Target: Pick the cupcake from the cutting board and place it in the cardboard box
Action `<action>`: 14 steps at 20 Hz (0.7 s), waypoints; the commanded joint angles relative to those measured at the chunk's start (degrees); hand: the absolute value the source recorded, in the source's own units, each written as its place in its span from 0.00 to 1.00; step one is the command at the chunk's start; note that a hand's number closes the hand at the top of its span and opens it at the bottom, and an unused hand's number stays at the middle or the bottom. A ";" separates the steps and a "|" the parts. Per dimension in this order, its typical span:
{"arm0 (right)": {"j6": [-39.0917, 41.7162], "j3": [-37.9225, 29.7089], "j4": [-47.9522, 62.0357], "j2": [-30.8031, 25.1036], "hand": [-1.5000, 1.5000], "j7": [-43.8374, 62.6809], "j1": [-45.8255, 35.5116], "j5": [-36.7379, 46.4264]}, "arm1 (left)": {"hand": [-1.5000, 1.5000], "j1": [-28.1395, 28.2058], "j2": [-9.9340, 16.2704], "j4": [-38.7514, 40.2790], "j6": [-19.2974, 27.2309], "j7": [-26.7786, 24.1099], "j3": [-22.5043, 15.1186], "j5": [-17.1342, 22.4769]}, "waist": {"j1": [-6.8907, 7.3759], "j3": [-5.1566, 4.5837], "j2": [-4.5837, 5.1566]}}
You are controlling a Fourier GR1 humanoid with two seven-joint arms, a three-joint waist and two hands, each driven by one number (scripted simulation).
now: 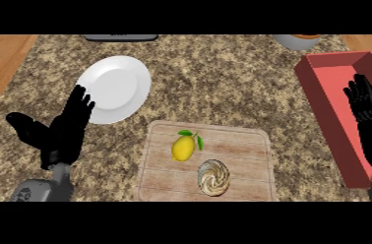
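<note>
A cupcake point(213, 177) with swirled beige frosting sits on the near right part of a wooden cutting board point(240, 144). A red open box point(325, 93) lies along the counter's right side. My right hand point(361, 110) shows at the right edge over the box, fingers straight and pointing up, well apart from the cupcake. My left hand point(64, 132) is at the lower left, open with thumb spread, left of the board and holding nothing.
A yellow lemon point(184, 147) with green leaves lies on the board just behind the cupcake. A white plate point(116, 88) rests at the back left. A grey object point(120, 37) and a grey pot point(296, 41) sit at the far edge.
</note>
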 commanded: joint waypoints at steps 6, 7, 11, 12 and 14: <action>-6.30 0.22 -23.54 -0.61 0.00 7.89 -2.40 2.10 | 0.50 -5.77 14.29 -3.67 -11.51 -9.31 -4.81 -12.39 | -4.92 -0.78 -2.33; -3.41 2.07 -19.82 -11.35 0.00 11.69 2.70 13.14 | 0.50 -5.33 13.68 -4.14 -11.91 -8.17 -5.19 -11.25 | -5.59 -1.22 -1.89; -9.59 7.27 -37.77 -5.05 0.00 16.90 13.49 18.35 | 0.50 -4.15 15.89 -5.01 -16.61 -11.16 -5.58 -11.37 | -3.17 -0.54 -1.11; -8.64 7.57 -39.48 -6.64 0.00 17.34 13.84 20.65 | 0.50 -4.33 14.52 -2.08 -17.47 -14.35 -5.78 -11.54 | -2.61 -0.54 -0.70; -8.38 11.83 -40.73 -7.49 0.00 15.39 14.89 28.20 | 0.50 -5.75 12.58 -0.94 -16.29 -14.03 -7.48 -13.39 | -2.16 -0.50 -0.49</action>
